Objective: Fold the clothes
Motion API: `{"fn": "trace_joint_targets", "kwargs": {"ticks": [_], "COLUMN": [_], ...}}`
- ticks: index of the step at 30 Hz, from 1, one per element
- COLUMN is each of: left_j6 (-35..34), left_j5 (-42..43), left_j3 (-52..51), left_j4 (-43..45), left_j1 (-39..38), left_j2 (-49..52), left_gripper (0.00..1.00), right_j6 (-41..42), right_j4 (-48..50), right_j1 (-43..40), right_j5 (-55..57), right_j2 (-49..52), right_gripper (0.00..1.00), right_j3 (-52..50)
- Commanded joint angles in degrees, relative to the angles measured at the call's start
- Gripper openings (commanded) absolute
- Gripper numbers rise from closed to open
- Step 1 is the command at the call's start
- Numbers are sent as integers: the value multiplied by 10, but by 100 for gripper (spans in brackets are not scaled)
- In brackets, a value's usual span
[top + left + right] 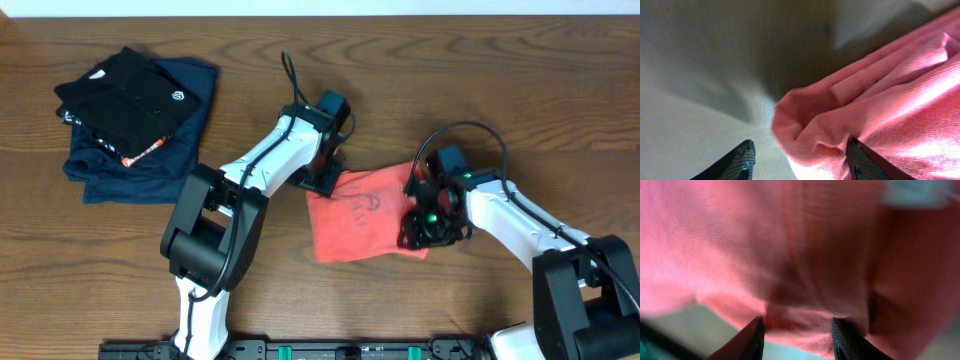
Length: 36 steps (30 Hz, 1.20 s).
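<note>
Left gripper (pixel 801 164) spread, straddling T-shirt (pixel 890 115) corner; right gripper (pixel 797 341) spread over other edge. Looks mid-fold on worktop (pixel 450 60); next likely pinch both, lift together

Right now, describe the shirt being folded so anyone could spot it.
On the brown wooden table, look between the left end effector and right end effector. The coral-red cotton T-shirt lies there. It alone is bright; the black folded garment and navy-blue folded garment are stacked far left.
</note>
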Motion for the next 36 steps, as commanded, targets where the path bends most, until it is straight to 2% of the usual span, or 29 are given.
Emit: {"fn": "trace_joint_targets", "kwargs": {"ticks": [1, 5, 9, 12, 16, 18, 20, 22, 24, 28, 36], "left_j6": [-60, -112, -142, -151, -153, -151, -137, -101, -58, -4, 40], "left_j5": [2, 69, 96, 95, 67, 43, 33, 43, 82, 174, 293], "left_j3": [-31, -47, -47, -46, -42, -42, -42, -42, -42, -42, -42], "left_j4": [-21, -67, -90, -92, -87, -68, -29, 12, 54, 89, 154], "left_j1": [3, 3, -2, -3, 3, 9, 13, 17, 23, 40, 96], "left_j2": [8, 8, -7, -45, -124, -166, -199, -217, -220, -189, -81], "left_gripper": [56, 52, 51, 51, 53, 61, 76, 82, 88, 90, 91], "right_j6": [37, 36, 21, 6, -5, -5, -4, -4, -4, -4, -4], "right_j4": [70, 200, 267, 230, 141, 112, 97, 87, 73, 42, 6], "right_j1": [-33, -64, -72, -72, -73, -73, -73, -73, -73, -73, -73], "right_j5": [161, 168, 163, 145, 146, 146, 146, 146, 146, 146, 146], "right_j2": [7, 7, 7, 4, -12, -26, -42, -54, -61, -62, -62], "right_gripper": [43, 45, 51, 55, 56, 57, 59, 59, 60, 61, 64], "right_j3": [-3, 1, 20, 55, 97, 108, 110, 110, 110, 110, 110]}}
